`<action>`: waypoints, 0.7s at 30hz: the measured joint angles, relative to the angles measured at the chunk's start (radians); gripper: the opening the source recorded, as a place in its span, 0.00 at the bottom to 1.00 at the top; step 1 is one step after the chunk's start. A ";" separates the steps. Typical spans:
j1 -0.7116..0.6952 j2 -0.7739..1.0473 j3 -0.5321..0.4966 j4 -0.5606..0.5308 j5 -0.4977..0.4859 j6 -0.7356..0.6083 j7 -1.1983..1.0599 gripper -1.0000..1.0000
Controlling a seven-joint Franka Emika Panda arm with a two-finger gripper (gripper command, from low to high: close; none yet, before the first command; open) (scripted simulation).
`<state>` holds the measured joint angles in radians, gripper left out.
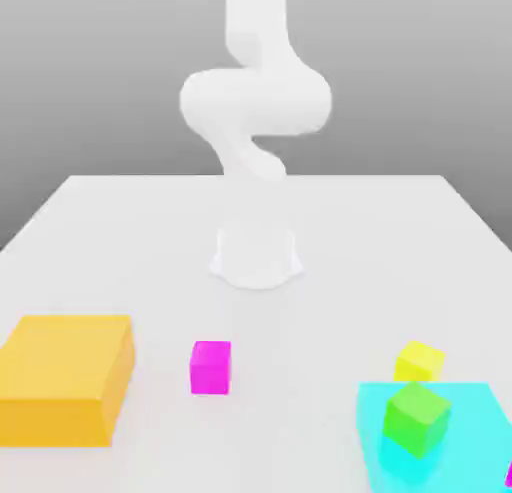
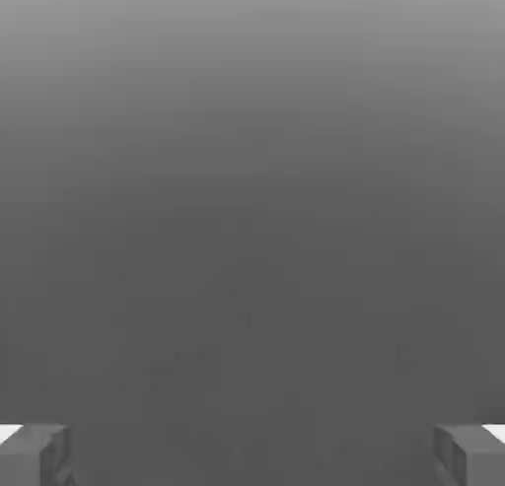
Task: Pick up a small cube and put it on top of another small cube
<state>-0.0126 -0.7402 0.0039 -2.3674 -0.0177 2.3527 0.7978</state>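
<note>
A small magenta cube [image 1: 211, 367] rests on the white table [image 1: 150, 241], near the front and slightly toward the exterior view's left. A small yellow cube [image 1: 419, 361] sits toward the front right, just behind a flat cyan block [image 1: 470, 441]. A small green cube [image 1: 418, 419] lies on or against that cyan block. The white arm [image 1: 255, 101] rises from its base [image 1: 256, 256] at the table's middle and leaves the picture at the top. In the hand view my gripper [image 2: 252, 454] is open, its fingers [image 2: 35, 454] far apart, with only plain grey background between them.
A big orange block [image 1: 65, 376] stands at the front left of the exterior view. A sliver of something magenta [image 1: 509, 473] shows at the front right edge beside the cyan block.
</note>
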 joint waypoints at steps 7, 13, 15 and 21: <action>-0.042 0.203 -0.016 -0.223 -0.048 0.174 -0.015 0.50; -0.074 0.386 -0.059 -0.427 -0.068 0.331 -0.046 0.50; -0.082 0.458 -0.081 -0.502 -0.063 0.393 -0.068 0.50; -0.091 0.754 -0.107 -0.586 -0.008 0.622 -0.135 0.50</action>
<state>-0.1040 0.0134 -0.1030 -2.9538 -0.0260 2.9746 0.6625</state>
